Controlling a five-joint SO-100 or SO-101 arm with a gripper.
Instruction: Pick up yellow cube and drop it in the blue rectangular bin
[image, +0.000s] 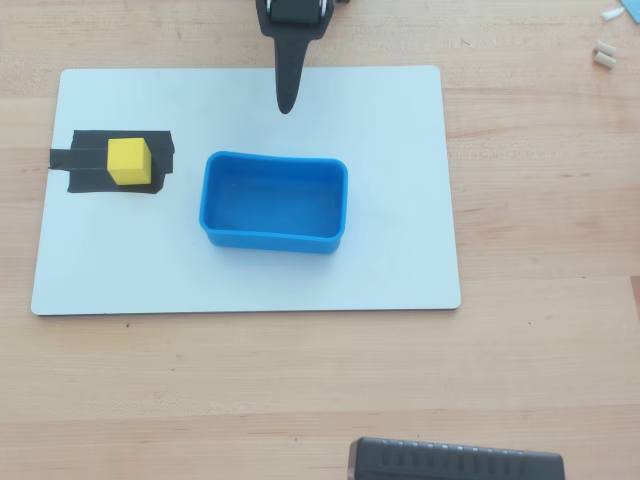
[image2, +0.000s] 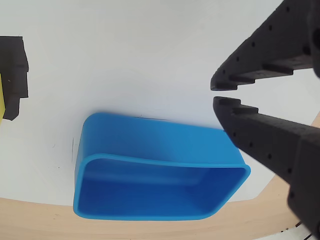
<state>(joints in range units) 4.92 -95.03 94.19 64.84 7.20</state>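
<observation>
The yellow cube (image: 128, 161) sits on a black tape patch (image: 70, 160) at the left of the white board in the overhead view. In the wrist view only a yellow sliver (image2: 1, 97) shows at the left edge. The blue rectangular bin (image: 275, 240) stands empty in the middle of the board, to the right of the cube; it also shows in the wrist view (image2: 150, 140). My gripper (image: 286, 105) hangs over the board's far edge, behind the bin. Its black fingers are nearly together with nothing between them, as the wrist view (image2: 216, 94) shows.
The white board (image: 400, 120) lies on a wooden table. A black ribbed object (image: 455, 462) sits at the near table edge. Small white bits (image: 604, 55) lie at the top right corner. The black tape (image2: 12, 70) shows at the wrist view's left.
</observation>
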